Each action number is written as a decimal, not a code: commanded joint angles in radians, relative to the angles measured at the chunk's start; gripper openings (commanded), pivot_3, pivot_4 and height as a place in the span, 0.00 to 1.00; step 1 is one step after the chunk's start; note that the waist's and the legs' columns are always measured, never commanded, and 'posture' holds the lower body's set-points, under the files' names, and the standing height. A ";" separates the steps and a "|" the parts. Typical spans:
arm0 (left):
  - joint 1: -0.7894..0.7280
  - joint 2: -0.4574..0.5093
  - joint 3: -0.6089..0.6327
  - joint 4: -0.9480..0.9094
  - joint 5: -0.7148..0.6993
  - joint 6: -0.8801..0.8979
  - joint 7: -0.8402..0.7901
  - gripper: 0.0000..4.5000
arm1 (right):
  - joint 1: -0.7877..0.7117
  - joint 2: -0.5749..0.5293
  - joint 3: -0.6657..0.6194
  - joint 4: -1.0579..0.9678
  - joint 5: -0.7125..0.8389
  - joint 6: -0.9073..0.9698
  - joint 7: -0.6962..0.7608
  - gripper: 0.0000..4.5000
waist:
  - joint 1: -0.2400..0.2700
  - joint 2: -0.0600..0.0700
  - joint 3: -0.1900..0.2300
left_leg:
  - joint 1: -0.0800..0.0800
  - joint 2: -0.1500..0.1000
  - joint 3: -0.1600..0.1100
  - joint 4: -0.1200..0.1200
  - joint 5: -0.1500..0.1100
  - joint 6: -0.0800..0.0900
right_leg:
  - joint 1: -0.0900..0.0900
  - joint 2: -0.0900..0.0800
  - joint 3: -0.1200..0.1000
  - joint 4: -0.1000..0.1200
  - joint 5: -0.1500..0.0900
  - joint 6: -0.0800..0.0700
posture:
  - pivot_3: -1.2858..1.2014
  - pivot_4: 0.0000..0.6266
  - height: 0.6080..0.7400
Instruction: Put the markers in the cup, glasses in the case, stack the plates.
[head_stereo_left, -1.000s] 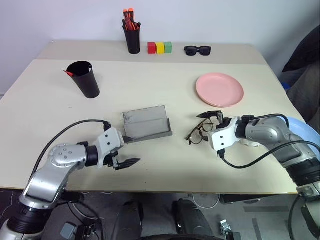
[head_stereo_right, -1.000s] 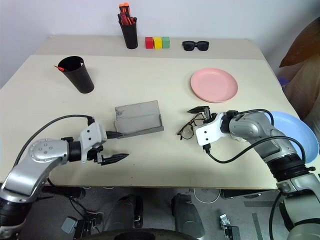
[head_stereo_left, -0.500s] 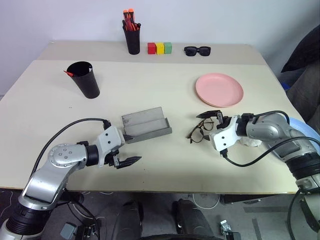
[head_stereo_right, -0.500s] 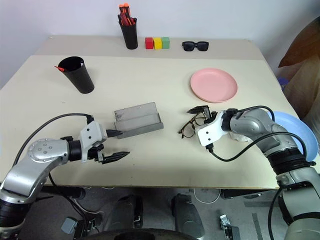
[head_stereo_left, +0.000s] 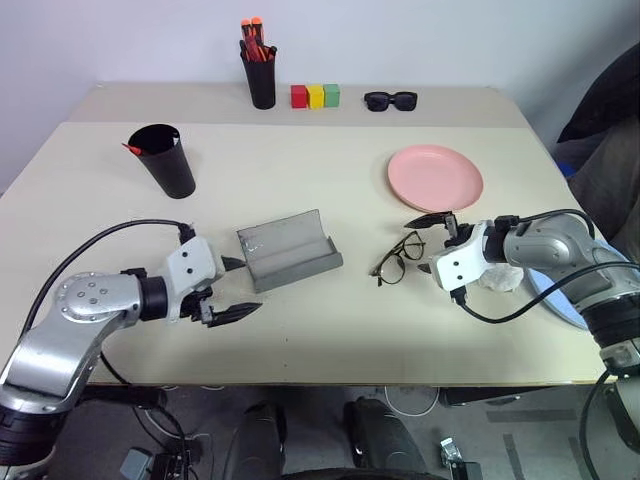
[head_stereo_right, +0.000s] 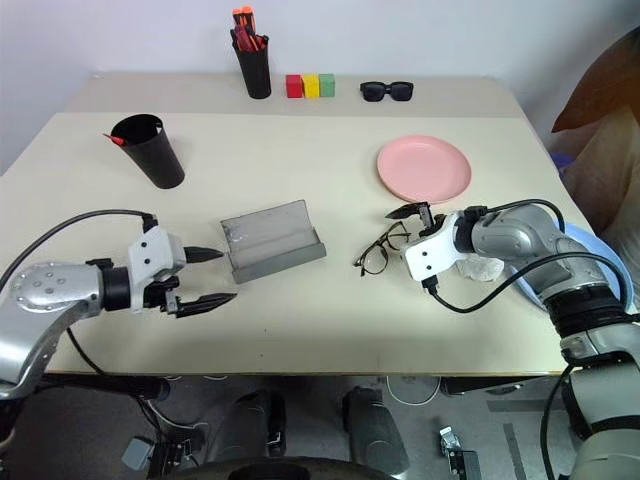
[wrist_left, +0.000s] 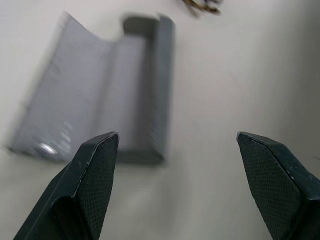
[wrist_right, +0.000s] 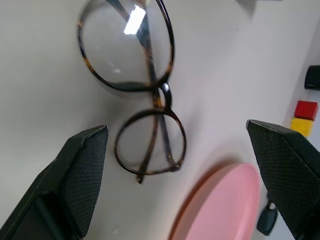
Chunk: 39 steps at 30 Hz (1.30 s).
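The glasses (head_stereo_left: 397, 262) lie folded on the surface (head_stereo_left: 330, 160) between the open case (head_stereo_left: 288, 250) and my right fingers (head_stereo_left: 436, 233), their long axis running on a slant from near me toward the pink plate (head_stereo_left: 436, 177). The case runs crosswise and a little askew, its lid tilted back toward the far side. Both my right fingers and my left fingers (head_stereo_left: 232, 289) stand apart and grip nothing; the left ones hover just beside the case's left end. The black cup (head_stereo_left: 164, 159) stands upright at far left with a red tip poking over its rim; I cannot make out more inside. The blue plate (head_stereo_left: 555, 295) is mostly hidden behind my right arm.
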<state>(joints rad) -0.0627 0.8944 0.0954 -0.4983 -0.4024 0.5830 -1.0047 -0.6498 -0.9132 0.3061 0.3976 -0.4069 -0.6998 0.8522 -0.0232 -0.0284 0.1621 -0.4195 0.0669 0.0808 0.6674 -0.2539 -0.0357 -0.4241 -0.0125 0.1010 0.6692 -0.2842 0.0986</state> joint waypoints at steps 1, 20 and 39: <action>0.026 0.017 0.024 -0.073 -0.050 0.034 -0.006 0.86 | -0.048 0.023 0.011 0.039 -0.025 -0.048 -0.035 1.00 | 0.000 0.000 0.000 | 0.000 0.000 0.000 0.000 0.000 0.000 | 0.000 0.000 0.000 0.000 0.000 0.000 | 0.52 0.24 0.87; 0.067 -0.005 -0.023 -0.112 -0.055 0.053 0.078 0.87 | -0.150 0.095 0.089 0.203 -0.128 -0.182 -0.132 0.57 | 0.001 0.000 0.000 | 0.000 0.000 0.000 0.000 0.000 0.000 | 0.000 0.000 0.000 0.000 0.000 0.000 | 0.52 0.24 0.87; 0.106 -0.008 -0.001 -0.078 -0.028 0.013 0.120 0.87 | -0.081 0.116 0.026 -0.016 0.085 0.095 0.013 0.01 | 0.001 0.000 0.000 | 0.000 0.000 0.000 0.000 0.000 0.000 | 0.000 0.000 0.000 0.000 0.000 0.000 | 0.52 0.24 0.87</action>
<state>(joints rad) 0.0381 0.8904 0.0559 -0.5677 -0.4384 0.6198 -0.8921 -0.7223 -0.8014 0.3811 0.4600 -0.3927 -0.6784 0.8307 -0.0223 -0.0280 0.1623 -0.4192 0.0670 0.0810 0.6674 -0.2539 -0.0358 -0.4240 -0.0126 0.1014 0.6697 -0.2841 0.0987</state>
